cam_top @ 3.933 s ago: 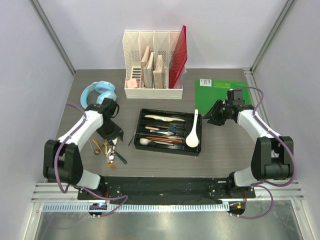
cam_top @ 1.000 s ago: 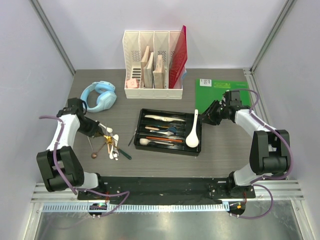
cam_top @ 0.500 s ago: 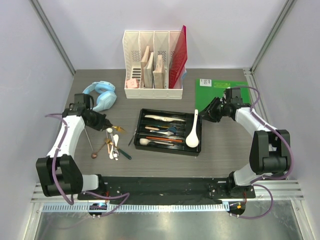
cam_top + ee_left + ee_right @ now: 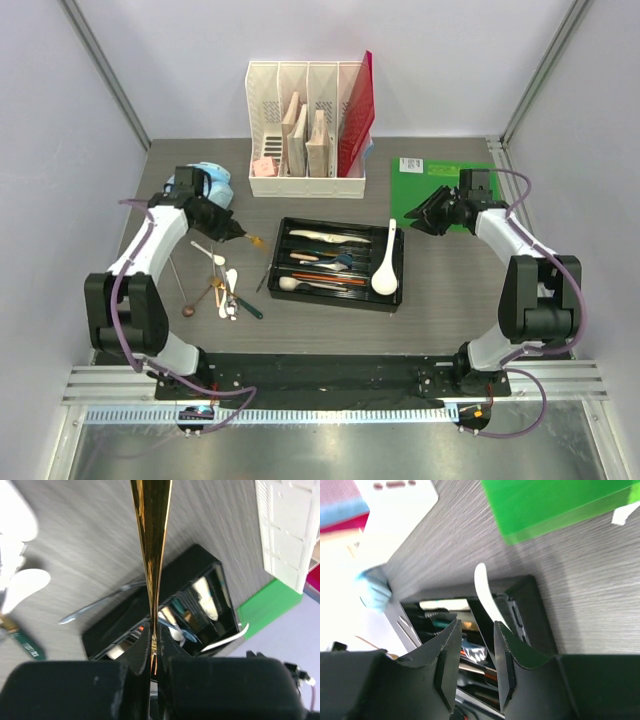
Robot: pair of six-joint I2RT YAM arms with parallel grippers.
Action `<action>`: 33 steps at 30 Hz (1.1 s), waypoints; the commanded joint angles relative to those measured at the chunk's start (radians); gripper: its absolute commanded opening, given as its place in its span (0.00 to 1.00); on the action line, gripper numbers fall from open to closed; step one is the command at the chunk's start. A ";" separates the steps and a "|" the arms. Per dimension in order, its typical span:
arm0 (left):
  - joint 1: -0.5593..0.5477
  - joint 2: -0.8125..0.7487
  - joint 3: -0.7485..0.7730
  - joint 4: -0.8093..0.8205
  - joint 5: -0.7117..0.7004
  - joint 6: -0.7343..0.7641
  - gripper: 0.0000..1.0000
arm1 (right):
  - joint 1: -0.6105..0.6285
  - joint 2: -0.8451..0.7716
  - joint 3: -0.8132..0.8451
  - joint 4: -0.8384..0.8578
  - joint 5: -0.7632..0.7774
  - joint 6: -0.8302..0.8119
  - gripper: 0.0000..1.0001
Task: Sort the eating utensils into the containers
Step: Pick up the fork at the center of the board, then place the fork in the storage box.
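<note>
The left gripper (image 4: pixel 232 231) is clamped tight on a thin gold utensil (image 4: pixel 151 555) whose long axis points rightward at the nearby black tray (image 4: pixel 283 262), while the right gripper (image 4: pixel 425 213) hangs half-parted and empty beyond it.

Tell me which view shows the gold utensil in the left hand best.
Left wrist: the gold utensil runs up the frame edge-on, clamped in the shut left hand. Top external shows only its small gold tip beyond the hand. Right wrist does not clearly show it.
</note>
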 commanded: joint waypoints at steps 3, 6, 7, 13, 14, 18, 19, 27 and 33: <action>-0.067 0.175 0.122 0.172 0.176 -0.052 0.00 | -0.012 0.084 0.106 0.100 -0.018 0.107 0.37; -0.081 0.271 0.251 0.163 0.203 -0.016 0.00 | -0.012 0.117 0.154 0.151 -0.036 0.120 0.37; -0.087 0.288 0.271 0.163 0.213 -0.016 0.00 | -0.012 0.124 0.163 0.151 -0.032 0.120 0.38; -0.110 0.401 0.358 0.164 0.317 -0.121 0.00 | -0.013 0.159 0.214 0.154 -0.051 0.155 0.37; -0.130 0.407 0.386 0.164 0.317 -0.124 0.00 | -0.013 0.173 0.226 0.156 -0.061 0.156 0.37; -0.175 0.430 0.450 0.179 0.300 -0.115 0.00 | -0.015 0.181 0.202 0.183 -0.067 0.178 0.38; -0.181 0.430 0.455 0.179 0.309 -0.117 0.00 | -0.016 0.179 0.185 0.197 -0.084 0.205 0.37; -0.202 0.357 0.412 0.167 0.294 -0.062 0.00 | -0.016 0.106 0.062 0.292 -0.075 0.252 0.37; -0.206 0.277 0.279 0.184 0.332 -0.105 0.00 | -0.016 0.060 -0.025 0.295 -0.065 0.270 0.37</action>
